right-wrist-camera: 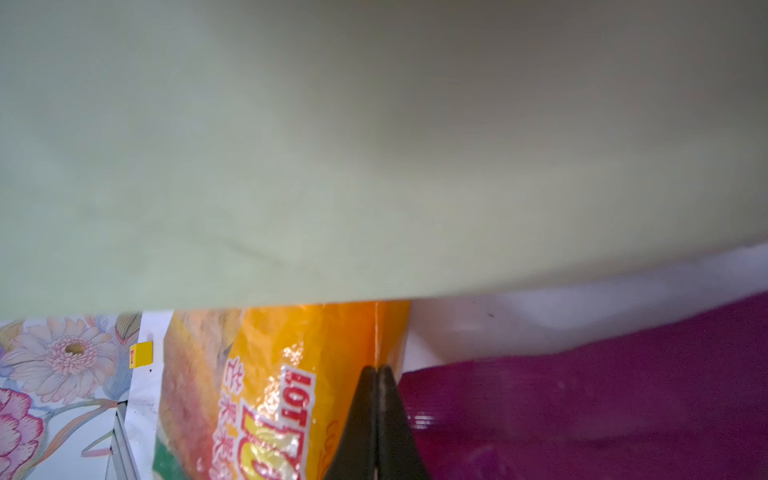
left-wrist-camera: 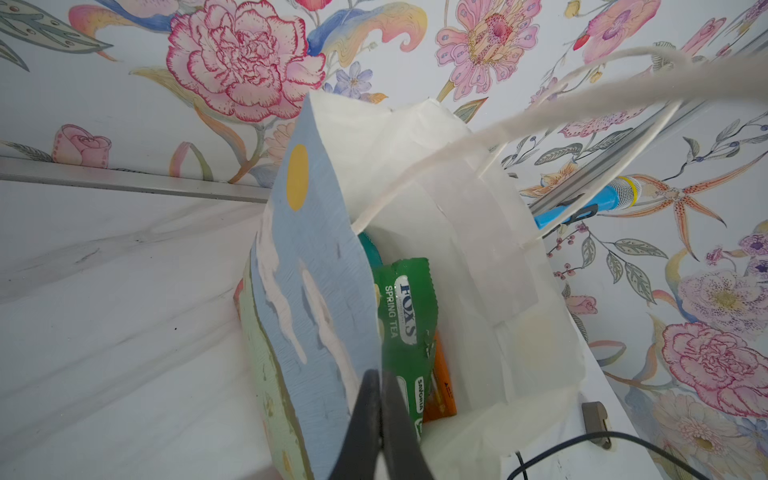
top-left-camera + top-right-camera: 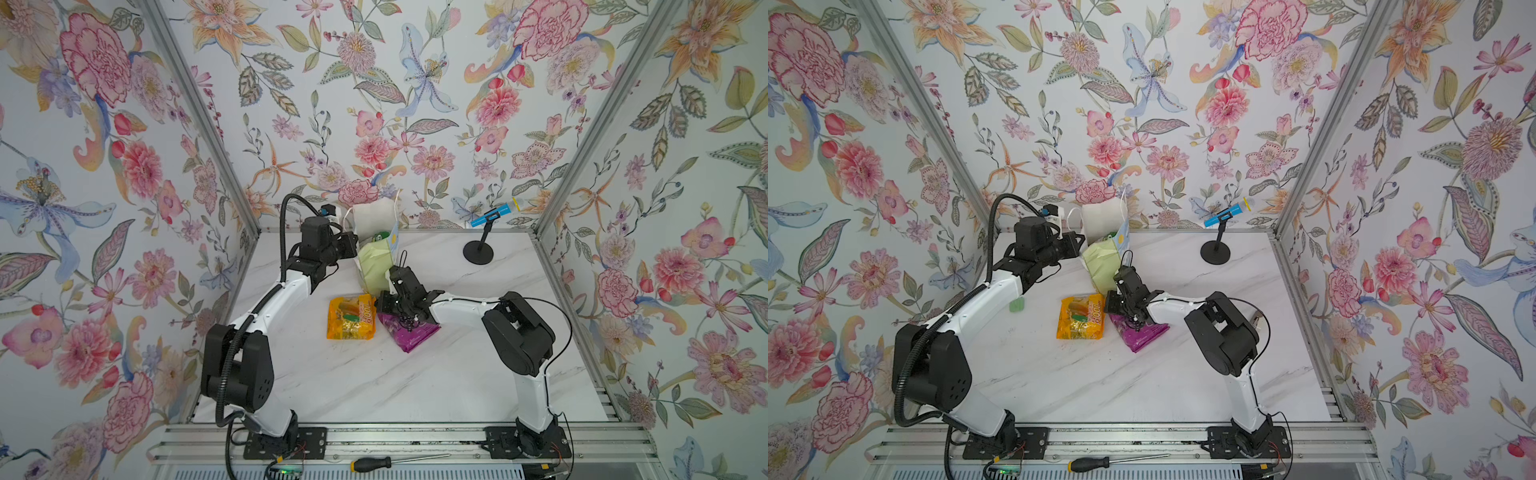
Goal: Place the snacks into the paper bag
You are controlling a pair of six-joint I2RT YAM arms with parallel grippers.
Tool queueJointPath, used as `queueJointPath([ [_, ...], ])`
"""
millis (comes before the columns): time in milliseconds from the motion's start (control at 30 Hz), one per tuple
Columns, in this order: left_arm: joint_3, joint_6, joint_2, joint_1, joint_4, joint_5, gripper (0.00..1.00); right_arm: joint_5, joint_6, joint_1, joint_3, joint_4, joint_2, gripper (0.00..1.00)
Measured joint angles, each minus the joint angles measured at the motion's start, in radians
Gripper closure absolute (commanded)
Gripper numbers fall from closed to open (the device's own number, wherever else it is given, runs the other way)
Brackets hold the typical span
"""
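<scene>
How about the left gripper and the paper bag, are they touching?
Touching. In the left wrist view the left gripper has its jaws shut on the blue printed wall of the paper bag.

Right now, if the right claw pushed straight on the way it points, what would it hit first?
Probably the orange-yellow packet: its edge shows directly past the tips of the right claw. The pale green side of the paper bag rises just behind, and the purple packet lies alongside. Depth is unclear.

Looks like a robotics lab booth: floral-print panels (image 3: 415, 104) in aluminium posts (image 3: 199, 116) around a marble-look tabletop (image 3: 374, 386), robot arms (image 3: 282, 295) bolted to a slotted rail (image 3: 395, 434) at 6 o'clock, a screwdriver (image 3: 370, 464) lying there, a microphone (image 3: 496, 212) at 1 o'clock.
</scene>
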State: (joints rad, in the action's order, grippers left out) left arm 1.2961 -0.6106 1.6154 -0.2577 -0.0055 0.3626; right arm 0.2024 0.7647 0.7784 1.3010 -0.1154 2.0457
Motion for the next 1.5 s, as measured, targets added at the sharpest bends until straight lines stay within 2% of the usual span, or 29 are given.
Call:
queueJointPath([
  [200,0.0,0.0,0.0,0.003,0.0,0.001,1.0,0.024,-0.009,0.011,-0.005,-0.002,-0.048,1.0],
  [567,0.0,0.0,0.0,0.003,0.0,0.001,1.0,0.064,-0.038,0.06,-0.014,-0.001,-0.258,1.0],
  [933,0.0,0.0,0.0,0.003,0.0,0.004,1.0,0.078,-0.077,0.067,-0.011,0.045,-0.305,1.0],
  [1167,-0.007,-0.002,0.0,0.003,0.013,0.007,1.0,0.07,-0.116,0.075,0.021,0.115,-0.401,1.0],
  [1500,-0.014,-0.008,0.0,0.003,0.03,0.024,1.0,0.078,-0.132,0.022,0.034,0.128,-0.525,1.0],
])
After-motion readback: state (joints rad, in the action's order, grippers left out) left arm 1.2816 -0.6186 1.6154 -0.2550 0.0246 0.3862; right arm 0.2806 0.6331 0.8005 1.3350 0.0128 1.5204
